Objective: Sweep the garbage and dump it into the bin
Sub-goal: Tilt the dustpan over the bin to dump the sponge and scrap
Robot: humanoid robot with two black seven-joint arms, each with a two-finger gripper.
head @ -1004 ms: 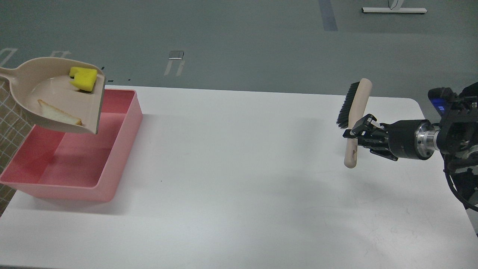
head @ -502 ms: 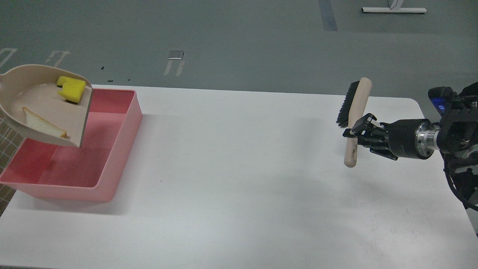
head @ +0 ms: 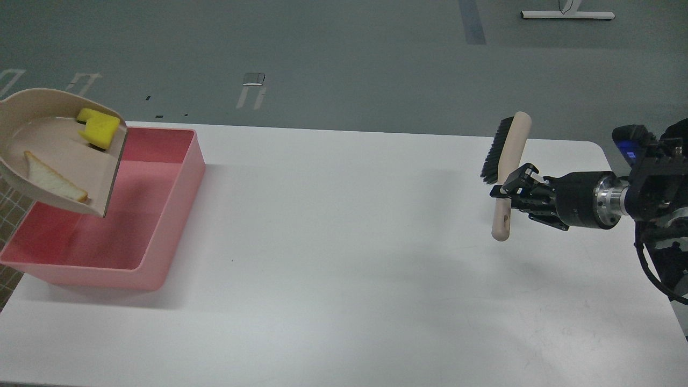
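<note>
A beige dustpan (head: 37, 137) hangs tilted above the left part of the pink bin (head: 161, 215), its lip pointing down to the right. In it lie the yellow sponge (head: 98, 128) near the far lip and the white bread slice (head: 52, 183) near the front lip. The dustpan's handle runs off the left edge, so my left gripper is out of view. My right gripper (head: 508, 192) at the right is shut on the wooden handle of a brush (head: 505, 172) with black bristles, held upright above the table.
The white table (head: 344, 258) stretches between the bin and the brush. The bin stands at the table's left edge. A grey floor with a small metal plate (head: 253, 79) lies beyond the far edge.
The dustpan with sponge and bread has moved left and slightly down over the bin and tilted a bit more. The right gripper with the brush has shifted slightly left.
</note>
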